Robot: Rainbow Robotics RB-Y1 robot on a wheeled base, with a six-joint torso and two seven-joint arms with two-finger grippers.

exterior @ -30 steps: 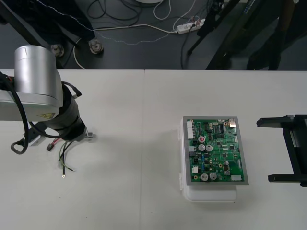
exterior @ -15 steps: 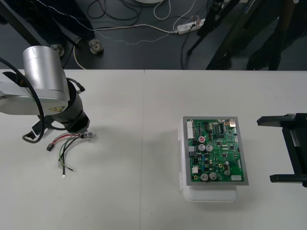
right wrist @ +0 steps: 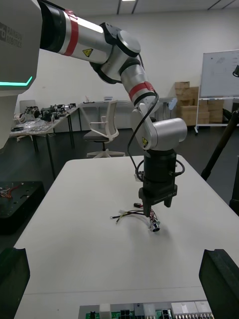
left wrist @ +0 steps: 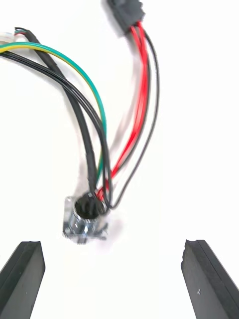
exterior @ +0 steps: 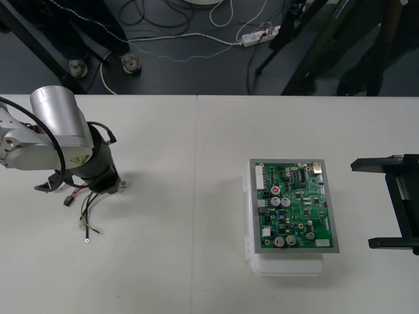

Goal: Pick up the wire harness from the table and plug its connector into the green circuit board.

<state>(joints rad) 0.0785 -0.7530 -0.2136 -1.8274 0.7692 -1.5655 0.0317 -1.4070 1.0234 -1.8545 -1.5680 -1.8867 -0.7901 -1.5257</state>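
Left gripper (left wrist: 113, 251) is held low over the thin red, black and green wire harness (left wrist: 107, 124) at the left of the plain light table (exterior: 196, 163). Its black fingers (left wrist: 22, 279) are spread wide, with nothing grasped. The harness's round metal socket (left wrist: 85, 222) lies just beyond them. Right gripper (exterior: 361, 204) is parked at the right, released, beside the green circuit board (exterior: 296, 206).

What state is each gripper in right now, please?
Left gripper: open, empty, poised over the wire harness.
Right gripper: open, empty, beside the circuit board.

Harness plug (left wrist: 127, 15) half beyond the left wrist view's edge.
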